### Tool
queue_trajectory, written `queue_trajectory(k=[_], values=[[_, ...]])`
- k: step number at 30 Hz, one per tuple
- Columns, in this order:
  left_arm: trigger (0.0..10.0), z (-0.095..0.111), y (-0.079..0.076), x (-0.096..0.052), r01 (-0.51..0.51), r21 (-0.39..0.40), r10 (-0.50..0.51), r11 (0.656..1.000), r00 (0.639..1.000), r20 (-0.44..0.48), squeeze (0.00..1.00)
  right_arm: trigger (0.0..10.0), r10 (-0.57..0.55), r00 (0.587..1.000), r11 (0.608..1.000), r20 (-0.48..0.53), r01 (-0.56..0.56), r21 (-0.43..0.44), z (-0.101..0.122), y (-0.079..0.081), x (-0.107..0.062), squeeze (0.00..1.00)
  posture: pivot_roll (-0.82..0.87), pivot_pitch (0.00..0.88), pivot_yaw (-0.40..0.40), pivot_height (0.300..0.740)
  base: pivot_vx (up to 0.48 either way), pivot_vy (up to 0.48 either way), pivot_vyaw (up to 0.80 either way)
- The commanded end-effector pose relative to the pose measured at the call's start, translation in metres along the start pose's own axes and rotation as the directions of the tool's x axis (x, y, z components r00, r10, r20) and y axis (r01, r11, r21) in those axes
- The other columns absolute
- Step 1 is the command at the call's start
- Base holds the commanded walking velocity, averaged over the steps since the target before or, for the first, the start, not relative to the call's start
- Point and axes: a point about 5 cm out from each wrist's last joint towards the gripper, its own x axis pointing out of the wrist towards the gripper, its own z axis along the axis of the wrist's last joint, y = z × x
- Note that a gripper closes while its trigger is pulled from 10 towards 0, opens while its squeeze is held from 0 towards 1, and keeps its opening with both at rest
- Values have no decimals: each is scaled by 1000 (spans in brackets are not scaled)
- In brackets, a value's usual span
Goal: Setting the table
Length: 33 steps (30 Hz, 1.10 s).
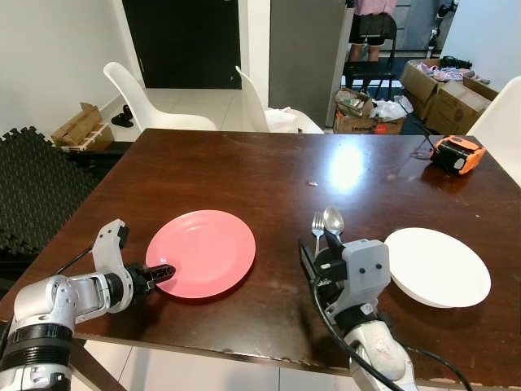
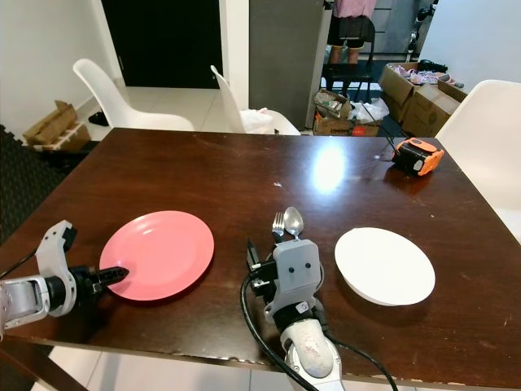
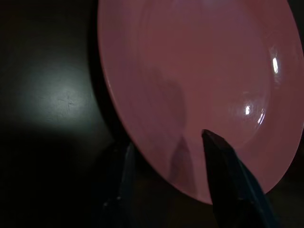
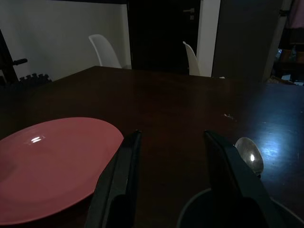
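Left gripper [image 1: 165, 270]: fingers apart, straddling the near-left rim of the pink plate [image 1: 202, 252], one above and one below. Right gripper [image 4: 171, 156]: fingers apart, empty, low over the table [image 1: 260, 175]; spoon [image 1: 334, 220] and fork [image 1: 317, 225] just ahead, handles pointing back toward it. Plate round, glossy, flat; white plate [image 1: 438, 266] to the right.

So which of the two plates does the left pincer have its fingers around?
The pink plate: the left pincer straddles its near rim. The white plate sits apart, to the right of the right pincer.
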Motion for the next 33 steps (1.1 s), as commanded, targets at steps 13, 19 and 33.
queue_trajectory(k=[13, 19, 33], values=[[0, -3, 6, -2, -55, 33, 54, 998, 998, 11, 0, 10000, 5, 1000, 1000, 3, -5, 6, 0, 4, -2, 0, -6, 184, 151, 740, 0, 0, 0], [0, 4, 3, -2, -48, 51, 46, 998, 998, 45, 0, 10000, 4, 1000, 1000, 3, -4, 5, 0, 3, -2, 0, -6, 183, 150, 740, 0, 0, 0], [0, 50, -33, -13, 17, 249, -78, 968, 969, 235, 0, 10000, 12, 1000, 1000, 8, -12, 8, 0, 4, 0, 0, 2, 170, 144, 740, 0, 0, 0]])
